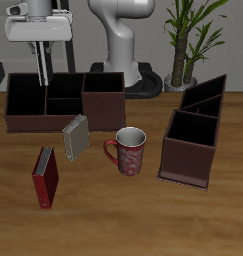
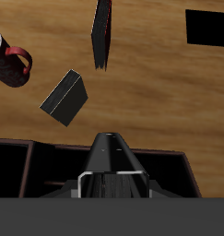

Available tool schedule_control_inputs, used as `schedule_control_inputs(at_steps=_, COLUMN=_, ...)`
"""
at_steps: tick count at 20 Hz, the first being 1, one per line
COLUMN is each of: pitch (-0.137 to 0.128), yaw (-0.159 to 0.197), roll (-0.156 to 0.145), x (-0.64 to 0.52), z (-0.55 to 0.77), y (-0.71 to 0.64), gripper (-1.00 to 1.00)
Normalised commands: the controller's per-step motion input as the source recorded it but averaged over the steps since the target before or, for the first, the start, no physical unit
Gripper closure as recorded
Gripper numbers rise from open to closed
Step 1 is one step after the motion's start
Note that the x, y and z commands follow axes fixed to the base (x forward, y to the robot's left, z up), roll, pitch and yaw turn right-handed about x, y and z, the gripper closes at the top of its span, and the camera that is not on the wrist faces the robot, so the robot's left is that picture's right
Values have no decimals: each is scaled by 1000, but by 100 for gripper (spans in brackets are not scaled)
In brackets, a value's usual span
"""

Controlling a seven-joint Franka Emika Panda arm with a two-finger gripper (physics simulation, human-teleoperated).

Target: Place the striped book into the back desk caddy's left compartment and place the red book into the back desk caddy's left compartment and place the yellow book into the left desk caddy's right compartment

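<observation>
The yellow book [image 1: 76, 136] [image 2: 64, 97] stands tilted on the table in front of the back desk caddy [image 1: 103, 97] [image 2: 49, 146]. Nearer the table's front edge, the red book [image 1: 46, 177] [image 2: 102, 32] stands upright on its edge. My gripper [image 1: 40, 82] [image 2: 109, 140] hangs above the back caddy's end compartment, the one farthest from the left desk caddy [image 1: 183, 160]. In the wrist view its fingers hold the striped book, seen as one dark wedge between them.
A red patterned mug [image 1: 128, 150] [image 2: 7, 57] stands between the two caddies, beside the yellow book. A potted plant [image 1: 188, 40] and the robot's base [image 1: 118, 45] are at the table's back.
</observation>
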Motion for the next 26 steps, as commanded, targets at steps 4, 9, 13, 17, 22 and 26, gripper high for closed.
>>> schedule_control_inputs(at_steps=4, pitch=13, yaw=-26, roll=-55, x=-8, z=158, y=-510, gripper=100)
schedule_control_inputs(at_steps=9, pitch=64, yaw=-4, roll=5, x=68, z=-62, y=-382, gripper=100)
schedule_control_inputs(at_steps=13, pitch=60, yaw=-59, roll=-41, x=17, z=4, y=-522, gripper=100)
schedule_control_inputs(at_steps=17, pitch=106, yaw=-104, roll=-6, x=105, z=-42, y=-444, gripper=100)
schedule_control_inputs(at_steps=22, pitch=57, yaw=11, roll=-25, x=110, z=-132, y=-159, gripper=100)
schedule_control_inputs(at_steps=26, pitch=62, yaw=11, roll=13, x=59, z=-176, y=86, gripper=100)
